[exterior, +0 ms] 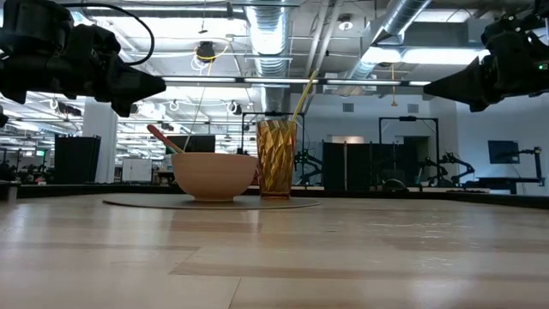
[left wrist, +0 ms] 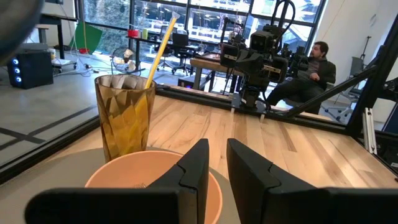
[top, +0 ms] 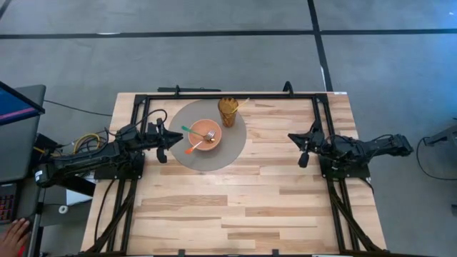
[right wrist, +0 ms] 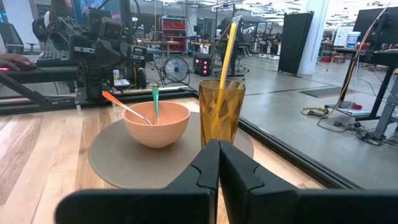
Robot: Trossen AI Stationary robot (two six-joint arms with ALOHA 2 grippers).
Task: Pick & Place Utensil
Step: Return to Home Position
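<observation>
A peach bowl (top: 206,134) stands on a round grey mat (top: 225,153). Two utensils lean in it, handles over the rim: one orange-handled (right wrist: 115,99), one green-handled (right wrist: 155,94). Beside the bowl, an amber cup (top: 228,111) holds a yellow straw (right wrist: 226,56). My left gripper (top: 163,140) hovers just left of the bowl above the table, its fingers (left wrist: 198,163) a narrow gap apart, holding nothing. My right gripper (top: 303,150) hangs over the table's right part, shut and empty; its fingers (right wrist: 208,163) point toward the cup and bowl.
A black metal frame (top: 228,95) runs along the table's far edge and down both sides by the arm bases. Bare wood (top: 235,207) fills the near half of the table. A person (left wrist: 311,65) sits beyond the table; a hand (top: 13,234) shows at the near left.
</observation>
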